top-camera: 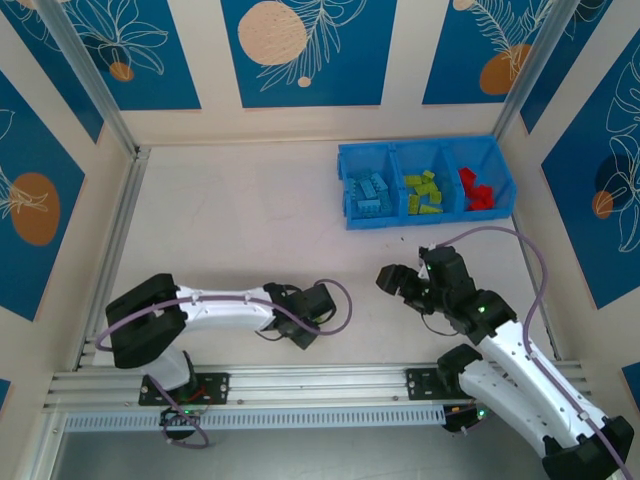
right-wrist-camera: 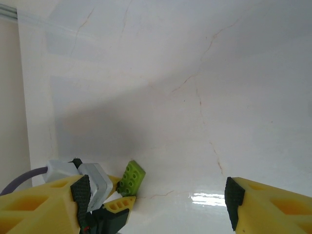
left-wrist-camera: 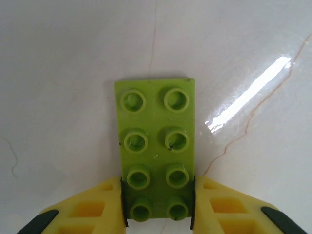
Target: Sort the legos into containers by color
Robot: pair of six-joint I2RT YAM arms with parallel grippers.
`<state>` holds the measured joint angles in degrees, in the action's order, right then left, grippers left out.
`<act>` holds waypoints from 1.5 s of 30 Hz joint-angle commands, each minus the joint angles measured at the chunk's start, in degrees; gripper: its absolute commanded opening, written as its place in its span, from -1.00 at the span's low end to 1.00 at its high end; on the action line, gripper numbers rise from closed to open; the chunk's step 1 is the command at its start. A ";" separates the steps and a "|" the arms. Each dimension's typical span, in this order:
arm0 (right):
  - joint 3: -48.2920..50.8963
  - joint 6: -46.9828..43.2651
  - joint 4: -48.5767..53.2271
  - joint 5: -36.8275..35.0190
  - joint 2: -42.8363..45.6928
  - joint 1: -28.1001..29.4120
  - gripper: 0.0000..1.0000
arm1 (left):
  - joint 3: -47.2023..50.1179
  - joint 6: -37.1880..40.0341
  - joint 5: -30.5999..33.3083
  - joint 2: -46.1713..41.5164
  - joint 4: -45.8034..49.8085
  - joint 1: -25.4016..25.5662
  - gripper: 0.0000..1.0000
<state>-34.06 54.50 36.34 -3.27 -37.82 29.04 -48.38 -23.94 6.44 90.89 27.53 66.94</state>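
While the left gripper [left-wrist-camera: 157, 207] clamps a lime green brick [left-wrist-camera: 156, 141] by the counter's [top-camera: 230, 220] near edge, apparently the last loose piece, the right gripper [top-camera: 398, 280] stands wide, empty. Toward the far right corner, the bin tray [top-camera: 350, 218] holds the other legos [top-camera: 425, 192] sorted by color.

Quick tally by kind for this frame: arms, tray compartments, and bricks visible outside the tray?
Arms: 2
Tray compartments: 3
Bricks outside those: 1, a lime green brick in the left pincer
Total: 6
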 commanded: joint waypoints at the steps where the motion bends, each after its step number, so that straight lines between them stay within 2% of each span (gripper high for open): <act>1: -1.94 0.58 -2.55 4.57 -1.68 1.68 0.50 | 2.19 4.39 -2.45 -5.13 -5.51 0.39 -0.58; 5: -3.74 0.09 -5.95 9.07 -5.61 4.48 0.54 | 2.00 9.21 -5.29 -12.50 -9.30 0.21 -0.60; 10: -4.64 -0.13 -13.28 16.27 -11.39 7.79 0.71 | 0.85 12.52 -8.30 -18.14 -13.05 -0.18 -0.59; 13: -5.35 -0.14 -16.28 17.79 -15.18 9.80 0.67 | -1.09 14.00 -8.70 -18.68 -12.88 -0.23 -0.59; 15: -6.09 0.19 -16.49 16.87 -17.25 10.87 0.50 | -1.78 14.45 -8.70 -18.94 -13.04 -0.23 -0.58; 18: -6.41 0.79 -19.47 17.97 -19.68 12.29 0.13 | -2.38 14.43 -7.85 -19.10 -13.29 -0.23 -0.58; 22: -7.95 0.59 -19.76 17.53 -21.56 13.84 -0.08 | -3.47 14.04 -3.16 -18.91 -11.91 -0.32 -0.58; 30: -9.11 1.57 -19.97 15.77 -21.75 14.73 -0.92 | -3.91 13.70 -0.87 -19.56 -11.65 -0.79 -0.56; 31: -9.33 1.74 -20.01 14.98 -21.53 14.60 -1.00 | -3.91 13.66 -0.58 -19.55 -11.65 -0.84 -0.49; 32: -9.68 1.85 -19.91 14.20 -21.43 14.28 -1.00 | -3.89 13.57 -0.24 -19.64 -11.76 -0.84 -0.32; 34: -10.90 1.51 -19.22 12.98 -21.17 12.60 -1.00 | -3.68 13.59 0.45 -20.34 -12.03 -0.82 0.34; 36: -12.66 -0.02 -17.68 11.35 -21.17 9.22 -1.00 | -2.99 14.22 0.74 -21.62 -12.60 -0.82 0.67; 38: -15.74 -2.98 -14.45 8.91 -21.75 3.18 -1.00 | -2.16 14.16 1.42 -23.41 -12.74 -0.82 0.78; 41: -21.83 -8.73 -11.27 4.06 -25.50 -9.82 -1.00 | -0.29 14.21 2.06 -26.77 -12.67 -0.78 0.83; 43: -26.84 -12.82 -11.44 -1.18 -31.23 -17.58 -1.00 | 1.09 14.46 3.34 -29.46 -11.97 -0.76 0.87; 45: -32.70 -15.71 -11.73 -4.45 -38.68 -22.85 -1.00 | 2.62 14.62 5.55 -32.11 -11.18 -0.67 0.90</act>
<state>-61.49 46.06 22.61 0.32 -69.47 11.55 -47.75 -9.91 8.54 61.58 15.44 66.50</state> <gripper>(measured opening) 0.165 0.949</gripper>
